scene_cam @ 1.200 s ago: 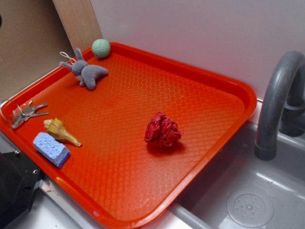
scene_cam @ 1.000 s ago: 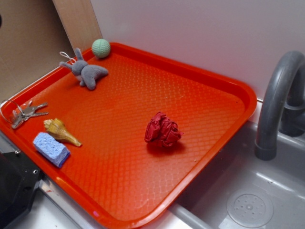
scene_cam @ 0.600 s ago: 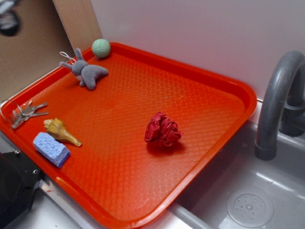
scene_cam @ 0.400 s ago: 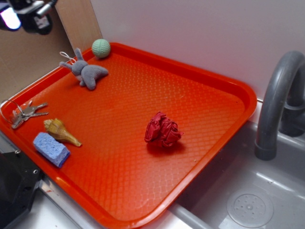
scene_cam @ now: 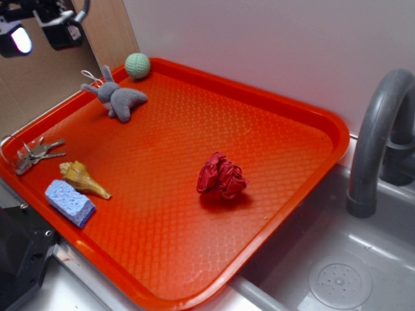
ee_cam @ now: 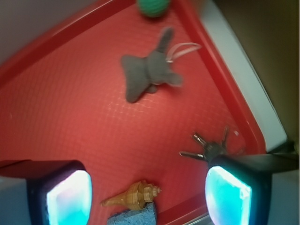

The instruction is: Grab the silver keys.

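silver keys (scene_cam: 34,153) on tray edge | gripper (ee_cam: 146,193) high above, fingers apart

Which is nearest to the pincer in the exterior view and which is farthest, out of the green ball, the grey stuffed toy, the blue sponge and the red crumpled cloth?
Measured from the pincer, top left, above the tray:
1. Grey stuffed toy, far-left corner; the green ball beside it is too close to call.
2. Blue sponge, near-left edge.
3. Red crumpled cloth, mid-tray, farthest.
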`<state>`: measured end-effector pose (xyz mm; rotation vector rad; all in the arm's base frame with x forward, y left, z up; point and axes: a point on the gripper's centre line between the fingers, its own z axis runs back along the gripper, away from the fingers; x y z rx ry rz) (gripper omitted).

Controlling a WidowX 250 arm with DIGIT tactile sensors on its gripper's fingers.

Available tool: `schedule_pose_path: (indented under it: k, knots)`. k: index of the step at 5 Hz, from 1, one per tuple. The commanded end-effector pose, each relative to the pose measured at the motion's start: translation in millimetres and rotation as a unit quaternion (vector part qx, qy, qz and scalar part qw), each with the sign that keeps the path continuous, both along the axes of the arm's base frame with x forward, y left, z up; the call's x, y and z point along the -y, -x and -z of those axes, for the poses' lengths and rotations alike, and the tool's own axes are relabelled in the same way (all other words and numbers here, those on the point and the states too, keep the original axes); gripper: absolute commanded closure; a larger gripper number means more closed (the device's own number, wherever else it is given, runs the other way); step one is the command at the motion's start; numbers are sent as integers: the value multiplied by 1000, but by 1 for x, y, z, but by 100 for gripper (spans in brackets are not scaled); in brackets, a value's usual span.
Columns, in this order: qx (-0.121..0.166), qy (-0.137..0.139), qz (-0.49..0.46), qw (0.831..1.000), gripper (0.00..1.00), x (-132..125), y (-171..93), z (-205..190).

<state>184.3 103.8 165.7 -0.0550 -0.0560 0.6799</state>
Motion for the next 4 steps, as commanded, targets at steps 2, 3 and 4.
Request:
schedule_pose_path:
  k: [2,3,4]
  knots:
    - [43,-79,-98,991,0,-10,64,2]
    - [44,-94,-110,989,0,-27,61,22]
    - [40,-94,-122,987,0,-43,62,38]
